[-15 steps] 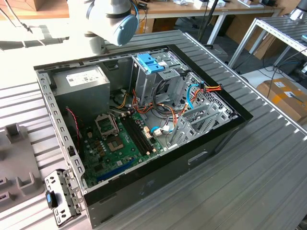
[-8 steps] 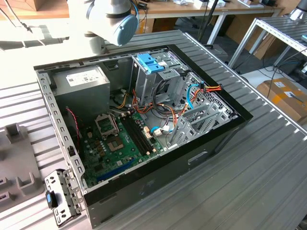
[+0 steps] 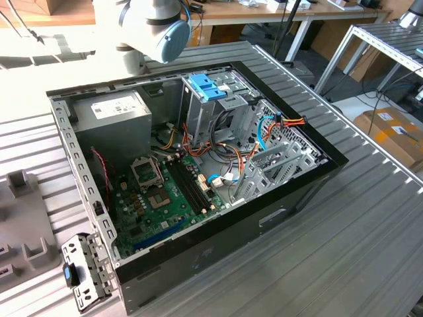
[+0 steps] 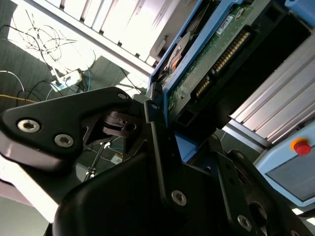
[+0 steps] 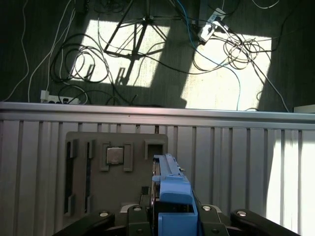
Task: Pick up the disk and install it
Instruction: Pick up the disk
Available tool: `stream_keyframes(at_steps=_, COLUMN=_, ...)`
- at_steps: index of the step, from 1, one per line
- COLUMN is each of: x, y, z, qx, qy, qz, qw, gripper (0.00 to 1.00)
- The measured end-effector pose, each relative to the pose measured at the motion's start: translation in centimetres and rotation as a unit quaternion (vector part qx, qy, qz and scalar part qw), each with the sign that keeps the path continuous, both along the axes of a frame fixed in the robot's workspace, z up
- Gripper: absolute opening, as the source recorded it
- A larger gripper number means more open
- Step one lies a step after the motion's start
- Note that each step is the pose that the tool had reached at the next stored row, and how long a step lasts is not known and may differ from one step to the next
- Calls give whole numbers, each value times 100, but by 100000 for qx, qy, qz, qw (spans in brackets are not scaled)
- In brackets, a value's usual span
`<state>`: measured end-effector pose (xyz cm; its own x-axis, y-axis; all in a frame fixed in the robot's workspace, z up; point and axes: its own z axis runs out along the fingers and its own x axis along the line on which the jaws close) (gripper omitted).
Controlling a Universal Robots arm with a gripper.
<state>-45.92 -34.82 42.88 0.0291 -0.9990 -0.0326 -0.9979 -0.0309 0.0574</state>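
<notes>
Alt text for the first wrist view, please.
The gripper holds the disk edge-on, its blue rail toward the camera, over a grey fixture tray on the ribbed metal table. A square chip sits in one tray slot. Beyond the table edge, cables and a tripod occupy a partly sunlit floor.

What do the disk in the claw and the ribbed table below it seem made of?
The disk: green circuit-board underside, matt, dotted with solder points, in the second wrist view; its blue edge rails look like moulded plastic with a slight gloss. The table: pale grey metal, probably extruded aluminium, judging by straight grooves and dull sheen.
</notes>
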Motion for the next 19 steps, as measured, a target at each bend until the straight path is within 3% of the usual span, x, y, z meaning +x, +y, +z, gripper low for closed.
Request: stream_keyframes(at_steps=19, x=0, y=0, z=68, qx=4, qy=-2, qz=0, qw=100000, gripper=37)
